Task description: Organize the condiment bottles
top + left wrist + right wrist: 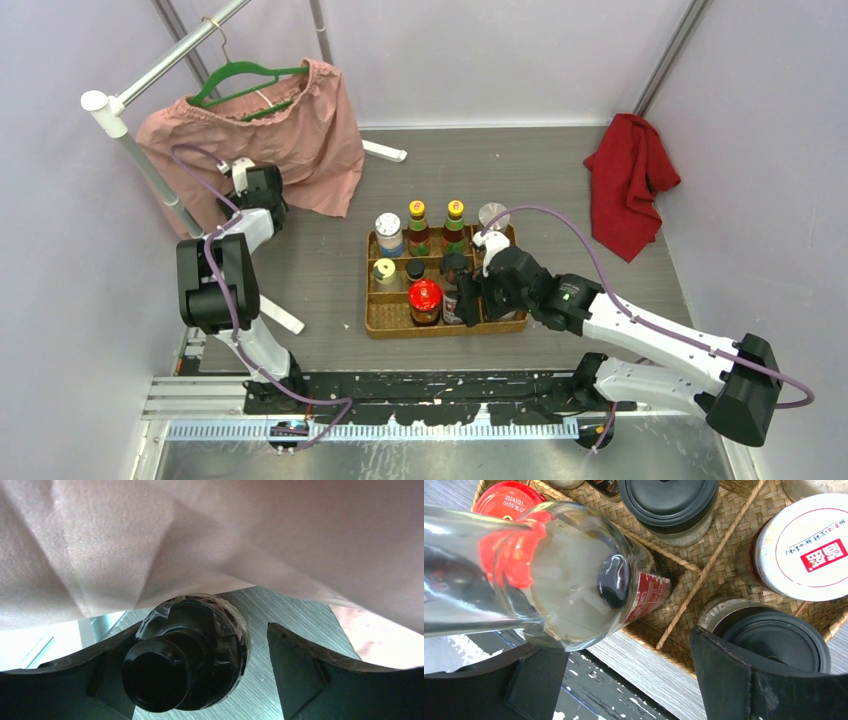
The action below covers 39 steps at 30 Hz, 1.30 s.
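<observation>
A clear bottle with a red label (pixel 574 575) fills the right wrist view, over the near rim of the woven tray (pixel 724 545). Its long axis runs roughly toward the camera, but which end faces it is hard to tell. The right gripper (pixel 619 652) is spread wide beside it, and one finger (pixel 744 680) is clear of the glass. The left gripper (pixel 205 630), also spread, straddles a black-capped bottle (pixel 165 675) whose cap points at the camera, under a pink cloth (pixel 200 530).

Red lid (pixel 506 502): 20241121; white lid (pixel 809 545): Chinese characters
</observation>
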{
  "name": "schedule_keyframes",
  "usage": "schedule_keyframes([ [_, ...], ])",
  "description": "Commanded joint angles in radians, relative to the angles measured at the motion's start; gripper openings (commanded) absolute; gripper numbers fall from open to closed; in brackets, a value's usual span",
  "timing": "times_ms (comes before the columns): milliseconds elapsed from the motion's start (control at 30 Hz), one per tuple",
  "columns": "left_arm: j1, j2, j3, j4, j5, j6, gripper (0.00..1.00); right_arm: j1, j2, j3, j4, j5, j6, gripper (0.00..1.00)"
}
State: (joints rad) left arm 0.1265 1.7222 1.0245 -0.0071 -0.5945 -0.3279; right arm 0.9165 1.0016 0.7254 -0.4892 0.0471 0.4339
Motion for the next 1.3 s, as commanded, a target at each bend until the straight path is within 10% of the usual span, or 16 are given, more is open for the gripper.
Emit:
schedule_keyframes([
  [0, 0.004, -0.04, 0.011, 0.065, 0.042, 0.0, 0.85, 0.0, 0.005, 0.001, 0.007, 0.009, -0.008, 0.92],
  [633, -0.067, -0.067, -0.004, -0.076, 0.123, -0.037, 0.58, 0.001, -0.096, 0.012, -0.034, 0.002, 0.012, 0.92],
  [1267, -0.317, -0.096, -0.001, -0.265, 0.161, -0.083, 0.58, 0.0, -0.116, 0.135, -0.133, 0.035, -0.013, 0.92],
])
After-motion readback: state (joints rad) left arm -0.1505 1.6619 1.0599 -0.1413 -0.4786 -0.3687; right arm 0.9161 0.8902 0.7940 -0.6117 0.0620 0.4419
